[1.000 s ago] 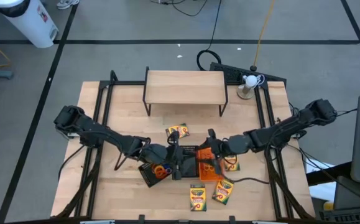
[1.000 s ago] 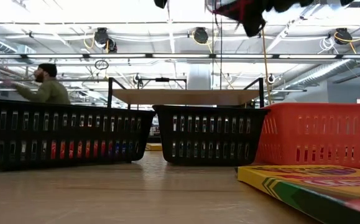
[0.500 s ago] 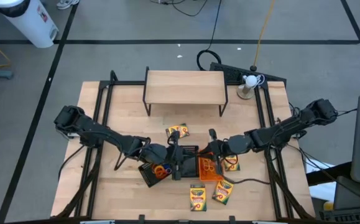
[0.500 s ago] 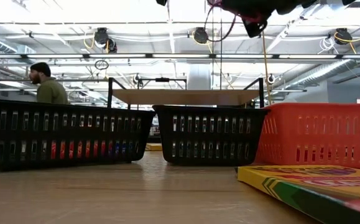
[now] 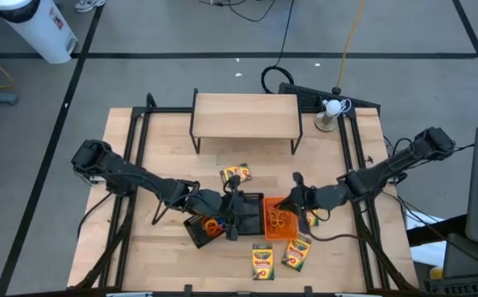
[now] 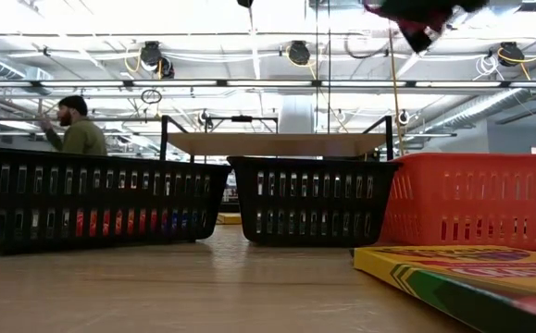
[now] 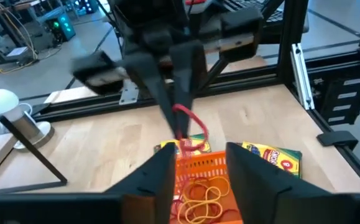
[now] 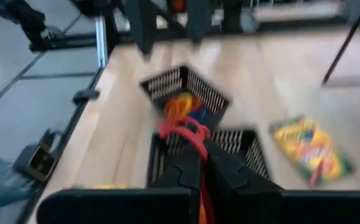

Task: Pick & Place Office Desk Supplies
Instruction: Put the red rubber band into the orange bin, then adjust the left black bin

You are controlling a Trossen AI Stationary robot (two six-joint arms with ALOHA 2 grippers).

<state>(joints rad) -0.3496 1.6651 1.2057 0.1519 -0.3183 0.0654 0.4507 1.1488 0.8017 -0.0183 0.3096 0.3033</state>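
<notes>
Over the middle of the table my right gripper (image 5: 289,200) (image 8: 199,163) is shut on a red rubber band (image 7: 192,124). My left gripper (image 5: 243,208) (image 7: 199,168) faces it a short way off, open, with nothing between its fingers. Below them stand an orange mesh tray (image 5: 291,233) holding orange rubber bands and two black mesh trays (image 5: 208,228) (image 5: 248,213); the leftmost holds coloured bands. Crayon boxes lie flat on the table (image 5: 236,174) (image 5: 262,261) (image 5: 296,253). My right gripper pinches the red rubber band between its two fingertips at one part of the loop (image 8: 192,144). The fingers come from the table's right, slanting a little downward. The rest of the loop (image 7: 195,130) hangs slack past the fingertips, clear above the orange tray.
A light wooden shelf (image 5: 245,115) stands at the far middle, a white ball on a stand (image 5: 331,109) at the far right. Another crayon box (image 5: 309,219) lies right of the orange tray. Black frame rails run along both sides. A person (image 6: 73,129) is in the room behind.
My right gripper has shut on the red rubber band and drawn back toward the table's right edge with it. My left gripper has stayed in place; the band is no longer in it, and it now hangs slack from the right gripper alone.
</notes>
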